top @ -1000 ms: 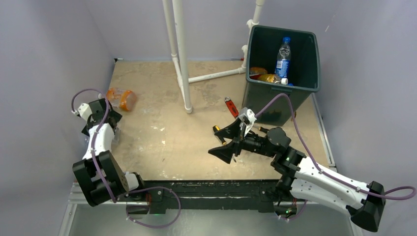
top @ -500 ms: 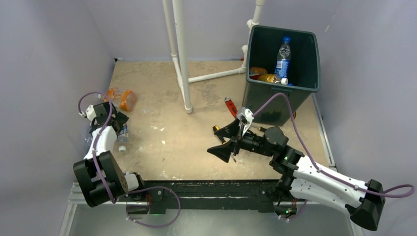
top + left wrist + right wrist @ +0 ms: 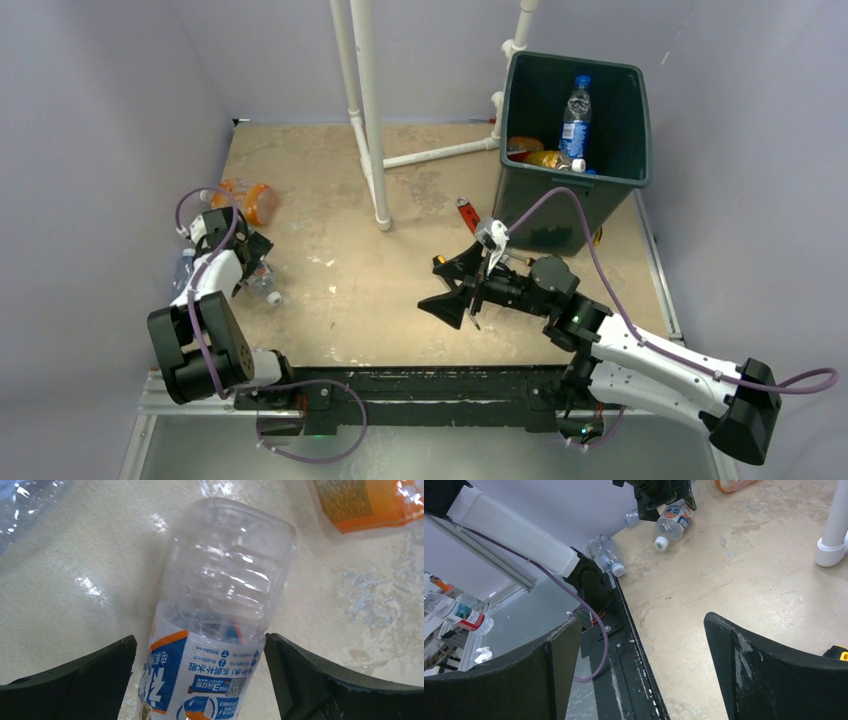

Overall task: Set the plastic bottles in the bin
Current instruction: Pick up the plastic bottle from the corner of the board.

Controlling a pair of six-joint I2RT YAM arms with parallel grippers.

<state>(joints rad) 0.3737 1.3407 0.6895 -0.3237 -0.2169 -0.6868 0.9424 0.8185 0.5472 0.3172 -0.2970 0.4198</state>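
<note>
1. The left gripper [image 3: 200,645] is hanging low over the near-left part of the tan table [image 3: 330,200], its two black fingers spread wide.
2. A clear plastic bottle with a blue, white and orange label [image 3: 225,595] is lying on its side between those fingers. Bare table is showing between the bottle and the left-hand finger, so nothing is being squeezed.
3. In the right wrist view that same bottle's white cap is pointing toward the near edge of the table.
4. An orange-tinted plastic bottle with an orange label [image 3: 250,200] is lying just beyond it, toward the far left.
5. Another clear, crumpled bottle [image 3: 606,560] is resting at the near-left edge of the table.
6. The right gripper [image 3: 447,285] is hovering over the middle of the table with its jaws wide apart and holding nothing.
7. The dark green rectangular plastic bin [image 3: 540,205] is standing at the far right.
8. Inside it, a clear bottle with a blue cap [image 3: 575,110] is leaning upright and two orange bottles [image 3: 545,157] are lying at the bottom.
9. A red-handled wrench [image 3: 468,215] is lying near the bin's left side.
</note>
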